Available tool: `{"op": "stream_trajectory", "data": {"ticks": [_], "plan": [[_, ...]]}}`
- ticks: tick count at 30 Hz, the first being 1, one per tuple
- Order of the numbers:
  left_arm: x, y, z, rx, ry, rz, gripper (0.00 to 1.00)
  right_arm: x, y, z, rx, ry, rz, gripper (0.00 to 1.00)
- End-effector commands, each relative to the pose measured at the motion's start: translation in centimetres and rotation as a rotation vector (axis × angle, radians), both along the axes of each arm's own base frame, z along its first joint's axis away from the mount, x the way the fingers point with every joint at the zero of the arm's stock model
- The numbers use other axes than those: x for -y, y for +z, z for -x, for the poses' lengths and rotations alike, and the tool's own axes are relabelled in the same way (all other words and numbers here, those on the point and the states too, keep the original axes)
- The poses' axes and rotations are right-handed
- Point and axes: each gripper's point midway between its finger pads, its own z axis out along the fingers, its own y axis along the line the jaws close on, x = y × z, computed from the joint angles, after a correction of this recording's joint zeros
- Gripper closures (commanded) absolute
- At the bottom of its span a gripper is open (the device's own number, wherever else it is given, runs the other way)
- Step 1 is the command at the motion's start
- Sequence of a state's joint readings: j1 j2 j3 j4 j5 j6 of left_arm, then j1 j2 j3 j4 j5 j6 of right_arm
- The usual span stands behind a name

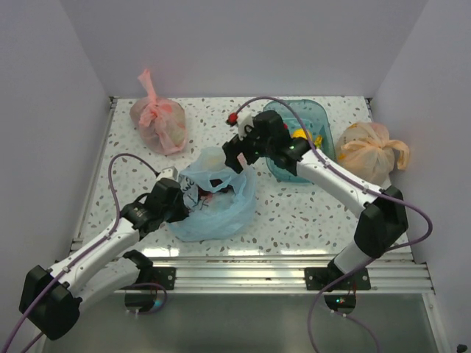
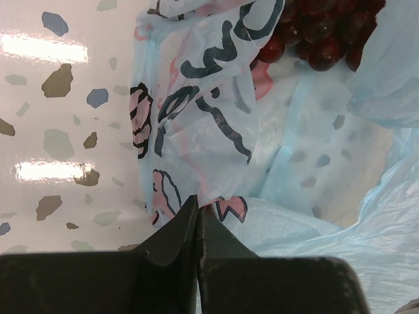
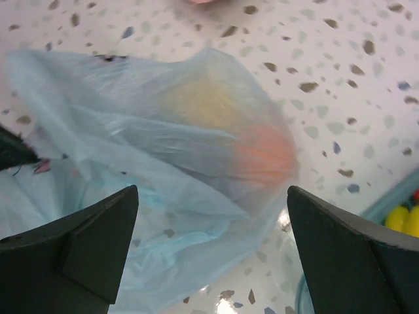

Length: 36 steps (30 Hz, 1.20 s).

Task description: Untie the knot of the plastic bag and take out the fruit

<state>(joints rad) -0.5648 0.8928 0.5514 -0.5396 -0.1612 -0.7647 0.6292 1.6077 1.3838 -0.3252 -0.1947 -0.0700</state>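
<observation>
The light blue plastic bag [image 1: 217,206] lies open at the table's middle. My left gripper [image 1: 188,198] is shut on the bag's printed edge, as the left wrist view shows [image 2: 198,204]. Dark purple grapes [image 2: 314,33] lie inside the bag's mouth. My right gripper [image 1: 235,163] hovers over the bag's far side, jaws wide open and empty [image 3: 213,191]. Below it a yellow round fruit [image 3: 196,101] and an orange [image 3: 268,154] show through the bag's film [image 3: 144,196]. A yellow banana bunch [image 1: 305,137] lies in the teal tray.
A teal tray [image 1: 320,118] stands at the back right, its rim also in the right wrist view [image 3: 393,199]. A knotted pink bag [image 1: 158,123] sits back left and a knotted orange bag [image 1: 372,151] far right. White walls enclose the table.
</observation>
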Motion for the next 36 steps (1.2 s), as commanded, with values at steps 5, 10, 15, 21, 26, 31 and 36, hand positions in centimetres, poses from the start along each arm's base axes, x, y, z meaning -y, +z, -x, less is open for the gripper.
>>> {"op": "stream_trajectory", "data": {"ticks": [5,10,15,21,26,31,36], "plan": [[-0.2,0.0,-0.7,0.033,0.018,-0.004,0.98,-5.2,-1.9,5.2,0.111,0.371,0.226,0.01],[-0.3,-0.1,-0.6,0.033,0.021,-0.002,0.98,-7.2,-4.8,5.3,0.115,0.425,0.331,0.01],[-0.2,-0.1,-0.5,0.031,0.023,0.003,0.98,-7.5,-7.5,1.5,0.152,0.312,0.419,0.01],[-0.3,-0.2,-0.4,0.031,0.022,0.002,0.98,-6.9,-7.3,-4.0,0.173,0.074,0.313,0.05],[-0.3,-0.3,-0.5,0.034,0.022,0.001,0.98,-5.7,-7.9,-7.1,0.107,-0.025,0.293,0.39],[-0.2,-0.5,-0.7,0.037,0.022,-0.003,0.98,-6.8,-5.5,-5.3,0.096,0.052,0.244,1.00],[0.0,-0.5,-1.2,0.046,0.047,0.021,1.00,-9.5,1.6,0.4,0.154,0.192,0.112,1.00]]}}
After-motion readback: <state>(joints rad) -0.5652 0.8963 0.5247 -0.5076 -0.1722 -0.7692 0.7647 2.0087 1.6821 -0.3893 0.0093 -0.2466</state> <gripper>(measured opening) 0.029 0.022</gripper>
